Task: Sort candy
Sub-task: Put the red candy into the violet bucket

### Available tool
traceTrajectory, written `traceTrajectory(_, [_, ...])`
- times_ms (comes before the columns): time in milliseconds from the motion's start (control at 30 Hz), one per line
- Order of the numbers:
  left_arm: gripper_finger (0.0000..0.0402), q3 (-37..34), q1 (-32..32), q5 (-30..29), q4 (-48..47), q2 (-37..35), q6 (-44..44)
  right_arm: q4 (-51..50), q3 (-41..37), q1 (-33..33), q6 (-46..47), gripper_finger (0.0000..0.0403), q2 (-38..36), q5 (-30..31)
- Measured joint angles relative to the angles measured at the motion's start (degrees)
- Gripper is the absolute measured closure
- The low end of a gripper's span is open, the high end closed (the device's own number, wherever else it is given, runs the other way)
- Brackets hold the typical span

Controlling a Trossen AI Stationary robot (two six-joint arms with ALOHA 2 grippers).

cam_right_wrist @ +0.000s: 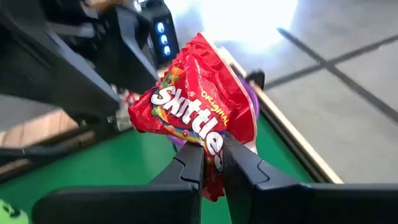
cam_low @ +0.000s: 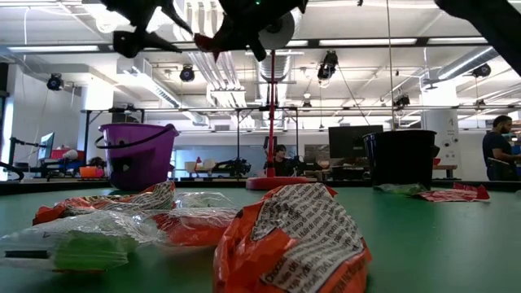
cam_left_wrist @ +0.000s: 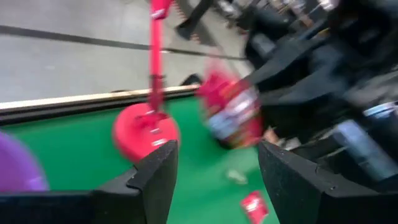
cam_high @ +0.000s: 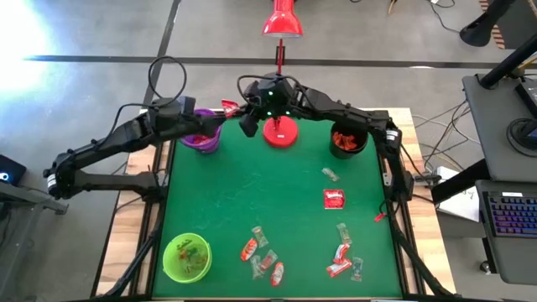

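The Skittles packet (cam_right_wrist: 199,118) is glossy red foil, a little crinkled. The candy (cam_high: 268,260) wrappers at the lower middle look shiny, some clear. The table (cam_high: 252,193) cover is matt green, like felt. The purple bucket (cam_low: 137,155) is smooth plastic.

The green felt table (cam_high: 277,201) is seen from overhead and at surface level; the red plastic lamp base (cam_high: 280,132) is shared with the left wrist view.

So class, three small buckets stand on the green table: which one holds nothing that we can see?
None of them. The black one holds orange-red candy, the lime one green-wrapped pieces; the purple one has something red inside.
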Motion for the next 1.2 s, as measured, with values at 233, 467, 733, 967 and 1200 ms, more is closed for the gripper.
traceTrajectory(233, [0.0201,0.00,0.43,0.48,3.60,1.20,-0.10,-5.26,4.52,0.50,-1.50,0.0376,1.47,0.18])
traceTrajectory(467, [0.0201,0.02,2.00,3.24,9.61,4.00,0.24,-5.60,5.71,1.52,-2.00,0.0376,1.42,0.52])
traceTrajectory(733, [0.0223,0.09,3.25,4.30,9.57,4.79,2.43,-7.17,5.68,1.75,-2.18,0.0376,1.37,0.44])
traceTrajectory(967, [0.0304,0.09,3.69,6.41,9.55,4.89,3.02,-7.01,5.71,1.77,-2.18,0.0376,1.33,0.52])
traceTrajectory(1200, [0.0385,0.09,4.07,6.41,9.80,5.23,4.35,-6.47,5.71,1.75,-2.54,0.0376,1.33,2.69])
